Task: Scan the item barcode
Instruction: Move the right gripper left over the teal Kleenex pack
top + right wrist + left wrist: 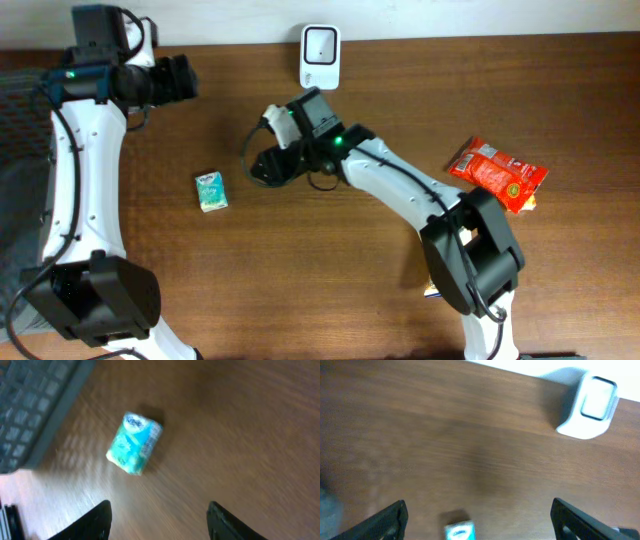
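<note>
- Target: small teal packet (134,443), lying flat on the wooden table (240,435), nothing touching it.
- Right gripper (160,521): fingers spread apart with nothing between them. I read it as open and empty.
- From the right fingers the packet sits ahead and a bit toward the left-in-view finger (97,522). It is well clear of both tips and not between them yet.
- Left gripper (479,521): fingers wide apart and empty too.
- In the left wrist view the packet peeks in low between the finger tips, nearer the left-in-view finger (387,521). Overhead shows that gripper well apart from it, so no contact.
- White scanner (587,407) is far ahead of the left fingers, off toward the right-in-view finger (585,522).
- Grey gridded thing (35,405) is beyond the packet on the left-finger side. I can't tell what it is.
- Handling guess: light, small and boxy, probably thin card or a soft pack. It would dent if I squeeze hard. The glossy print may slip.
- Where I'd grip: across the two long narrow sides, fingers straddling the short width, light pinch. The packet lies skewed to the fingers, so the wrist needs turning first.
- Barcode: some dark print on the side facing the right-in-view finger. It is too blurred to confirm, so I'd keep that face uncovered.
- Risk: nudging it along the table, since it is light.
</note>
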Controlling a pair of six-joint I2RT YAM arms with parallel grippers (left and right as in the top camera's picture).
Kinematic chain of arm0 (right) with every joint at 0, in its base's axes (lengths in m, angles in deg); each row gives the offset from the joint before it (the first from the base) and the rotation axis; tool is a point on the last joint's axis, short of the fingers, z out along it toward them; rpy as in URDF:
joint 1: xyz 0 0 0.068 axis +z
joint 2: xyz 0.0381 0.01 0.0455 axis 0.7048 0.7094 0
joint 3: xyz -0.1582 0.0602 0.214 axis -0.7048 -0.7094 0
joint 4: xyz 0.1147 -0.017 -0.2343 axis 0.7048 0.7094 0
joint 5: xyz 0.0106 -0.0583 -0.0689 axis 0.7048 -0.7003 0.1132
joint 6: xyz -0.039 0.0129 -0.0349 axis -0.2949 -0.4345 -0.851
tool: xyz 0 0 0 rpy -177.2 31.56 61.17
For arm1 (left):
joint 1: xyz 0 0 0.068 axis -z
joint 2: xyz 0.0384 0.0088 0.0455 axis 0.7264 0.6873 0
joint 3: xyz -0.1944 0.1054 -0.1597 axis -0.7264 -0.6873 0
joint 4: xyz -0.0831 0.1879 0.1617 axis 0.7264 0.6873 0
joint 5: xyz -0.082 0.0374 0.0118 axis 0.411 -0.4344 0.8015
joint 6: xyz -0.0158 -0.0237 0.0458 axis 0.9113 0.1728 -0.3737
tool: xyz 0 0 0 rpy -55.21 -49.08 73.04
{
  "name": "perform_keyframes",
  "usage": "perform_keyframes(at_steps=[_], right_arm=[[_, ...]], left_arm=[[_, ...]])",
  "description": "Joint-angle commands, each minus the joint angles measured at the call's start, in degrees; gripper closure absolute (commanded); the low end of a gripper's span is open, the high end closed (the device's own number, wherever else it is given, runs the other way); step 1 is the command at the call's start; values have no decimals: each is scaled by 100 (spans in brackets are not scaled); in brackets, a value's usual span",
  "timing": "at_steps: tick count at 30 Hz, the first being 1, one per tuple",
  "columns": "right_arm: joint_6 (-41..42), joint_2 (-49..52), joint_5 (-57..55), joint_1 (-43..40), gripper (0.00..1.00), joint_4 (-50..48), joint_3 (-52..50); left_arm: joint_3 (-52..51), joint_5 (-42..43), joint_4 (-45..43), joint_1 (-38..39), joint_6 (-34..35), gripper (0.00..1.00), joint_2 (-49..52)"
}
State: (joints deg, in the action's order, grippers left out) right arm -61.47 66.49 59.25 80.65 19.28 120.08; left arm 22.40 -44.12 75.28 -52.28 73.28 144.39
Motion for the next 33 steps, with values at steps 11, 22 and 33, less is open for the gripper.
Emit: perform_keyframes(at_steps=[11, 22, 33], right_arm=[[-63, 2212, -651, 1071, 37, 562, 2616], [-13, 2288, -662, 1001, 37, 638, 2658], [-68, 2319, -662, 990, 48, 758, 2640]], left_arm=[[306, -1027, 221, -11, 372, 10, 192], [306, -1132, 247, -11, 369, 1, 203], [306, -1132, 352, -11, 369, 1, 203]])
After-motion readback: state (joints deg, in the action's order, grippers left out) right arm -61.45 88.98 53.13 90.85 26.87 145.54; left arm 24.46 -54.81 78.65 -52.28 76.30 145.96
